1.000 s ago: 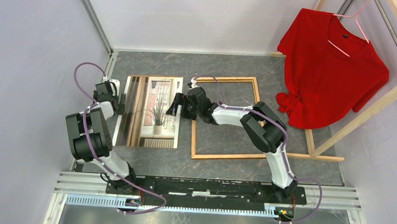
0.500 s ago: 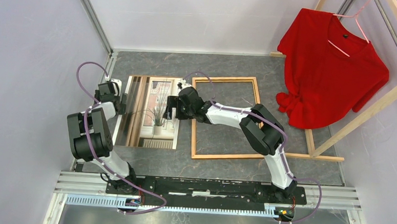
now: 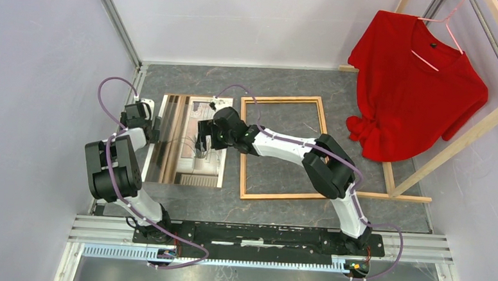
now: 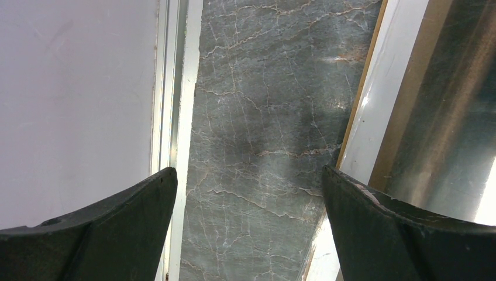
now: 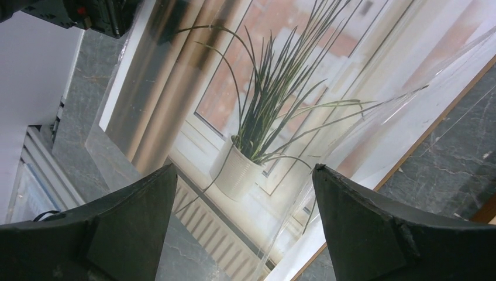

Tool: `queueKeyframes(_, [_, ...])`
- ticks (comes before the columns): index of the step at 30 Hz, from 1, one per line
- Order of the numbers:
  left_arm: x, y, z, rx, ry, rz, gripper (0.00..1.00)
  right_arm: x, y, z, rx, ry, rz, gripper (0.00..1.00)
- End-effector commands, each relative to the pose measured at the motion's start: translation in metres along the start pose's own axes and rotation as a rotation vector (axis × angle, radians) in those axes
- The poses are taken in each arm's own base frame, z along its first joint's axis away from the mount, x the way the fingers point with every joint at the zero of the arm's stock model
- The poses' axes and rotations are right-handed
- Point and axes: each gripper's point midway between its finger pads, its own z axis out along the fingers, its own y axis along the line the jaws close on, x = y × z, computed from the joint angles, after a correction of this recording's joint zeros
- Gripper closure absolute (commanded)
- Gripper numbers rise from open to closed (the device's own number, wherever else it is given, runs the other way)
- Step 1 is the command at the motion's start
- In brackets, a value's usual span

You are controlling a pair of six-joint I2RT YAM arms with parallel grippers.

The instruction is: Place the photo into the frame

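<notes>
Looking down from the top camera, I see the large beige-pink paper print of a window with a spiky potted plant [image 3: 179, 162] lying flat, picture side up, on the left half of the grey marbled bench [image 3: 288, 81]. Its long axis runs from the near edge towards the far edge, and the plant's leaves point to the far edge. At its left edge sits my left gripper [image 3: 152, 128]. In its wrist view the left gripper [image 4: 248, 172] has its jaws spread wide and nothing between them, one finger over the white rail at the wall and the other over the print's left margin [image 4: 433, 105]. I cannot tell whether it touches.

My right gripper [image 3: 203, 138] hangs over the middle of the print, jaws wide apart and empty. Its wrist view shows the pot and leaves [image 5: 281, 88] between the fingers. Contact I cannot judge.

Just right of the print, with a strip of bench between, lies the thin-railed rectangular orange-brown wooden frame [image 3: 282, 195]. It lies flat, with its long axis also near-to-far.

At the far right corner a red shirt [image 3: 416, 85] hangs on a pale wooden rack [image 3: 465, 136].
</notes>
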Motion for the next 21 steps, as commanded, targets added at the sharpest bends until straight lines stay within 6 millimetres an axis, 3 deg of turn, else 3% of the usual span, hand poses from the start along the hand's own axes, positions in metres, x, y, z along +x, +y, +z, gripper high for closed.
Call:
queueKeyframes(1, [0.045,-0.040,-0.001,0.152,0.128,0.076,0.00,-0.036,0.037,-0.025,-0.155,-0.105,0.067,0.07])
queueKeyframes(8, [0.043,-0.039,-0.002,0.151,0.124,0.076,0.00,-0.015,0.010,-0.038,-0.298,-0.121,0.444,0.12])
queueKeyframes(15, [0.043,-0.038,-0.001,0.147,0.125,0.083,0.00,-0.014,0.016,-0.051,-0.523,-0.144,0.634,0.17])
queueKeyframes(21, [0.045,-0.039,-0.001,0.148,0.129,0.087,0.00,-0.012,0.016,-0.053,-0.554,-0.141,0.659,0.19])
